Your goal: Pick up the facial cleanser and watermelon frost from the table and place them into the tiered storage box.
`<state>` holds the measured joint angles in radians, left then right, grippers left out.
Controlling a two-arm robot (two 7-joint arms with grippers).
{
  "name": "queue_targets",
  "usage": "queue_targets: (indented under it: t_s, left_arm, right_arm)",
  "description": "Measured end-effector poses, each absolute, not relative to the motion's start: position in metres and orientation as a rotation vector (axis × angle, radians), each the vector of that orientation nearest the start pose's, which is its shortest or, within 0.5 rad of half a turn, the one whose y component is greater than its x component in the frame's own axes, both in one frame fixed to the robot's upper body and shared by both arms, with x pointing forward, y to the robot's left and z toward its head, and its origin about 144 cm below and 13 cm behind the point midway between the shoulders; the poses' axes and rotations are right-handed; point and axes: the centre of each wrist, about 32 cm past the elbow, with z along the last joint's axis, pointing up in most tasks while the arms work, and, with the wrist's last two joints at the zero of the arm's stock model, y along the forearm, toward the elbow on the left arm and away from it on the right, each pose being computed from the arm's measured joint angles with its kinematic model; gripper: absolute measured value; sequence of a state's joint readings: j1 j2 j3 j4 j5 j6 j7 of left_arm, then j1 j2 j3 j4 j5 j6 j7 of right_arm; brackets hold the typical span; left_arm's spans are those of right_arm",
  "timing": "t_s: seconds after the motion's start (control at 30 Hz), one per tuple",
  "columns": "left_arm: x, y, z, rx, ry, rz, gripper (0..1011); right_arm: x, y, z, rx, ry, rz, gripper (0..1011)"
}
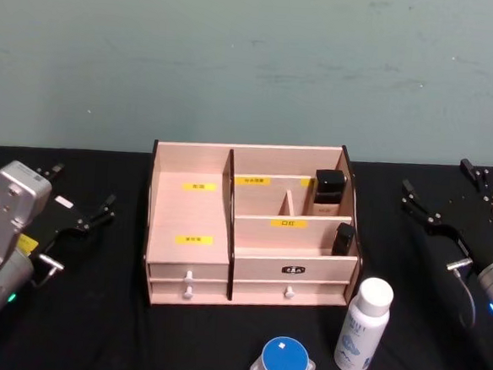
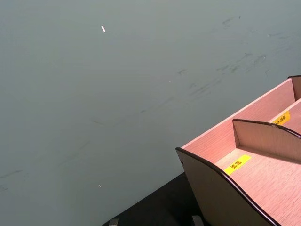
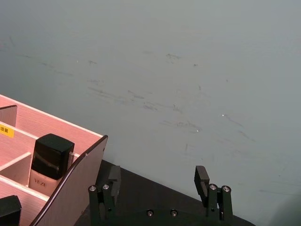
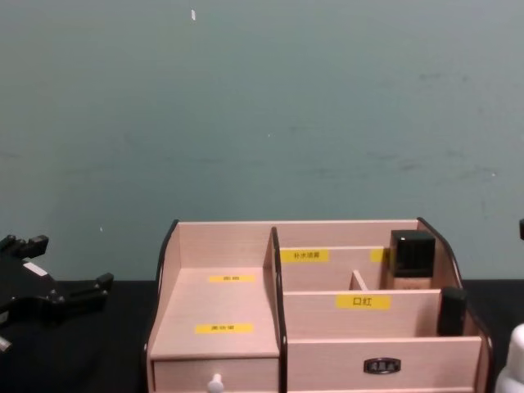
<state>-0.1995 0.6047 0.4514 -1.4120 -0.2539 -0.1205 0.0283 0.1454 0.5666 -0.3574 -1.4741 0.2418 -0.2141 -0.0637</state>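
Observation:
The tiered storage box (image 1: pixel 190 211) stands at the table's middle, light wood with yellow labels and front drawers; it also shows in the chest view (image 4: pixel 225 303). In front of it to the right stands a white bottle with a white cap and blue print (image 1: pixel 362 327), which I take for the facial cleanser. Beside it sits a small clear jar with a blue lid (image 1: pixel 283 363), possibly the watermelon frost. My left gripper (image 1: pixel 81 195) rests open left of the box. My right gripper (image 1: pixel 439 186) hovers open at the right, well behind the bottle. Neither holds anything.
Two black-capped cosmetics (image 1: pixel 329 189) (image 1: pixel 343 238) stand in the box's right compartments; its wide left compartment is bare. A black cloth (image 1: pixel 101 327) covers the table. A grey-green wall (image 1: pixel 255 59) rises just behind the box.

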Motion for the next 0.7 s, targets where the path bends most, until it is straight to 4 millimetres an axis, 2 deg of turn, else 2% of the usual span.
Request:
queue_targets:
  t_s: [0.7]
  left_arm:
    - [0.4886,0.3097,1.1398,0.304,-0.285,1.248,1010]
  right_arm:
    - [0.4822,-0.3075,1.1516,-0.143,-0.347,-1.314,1004]
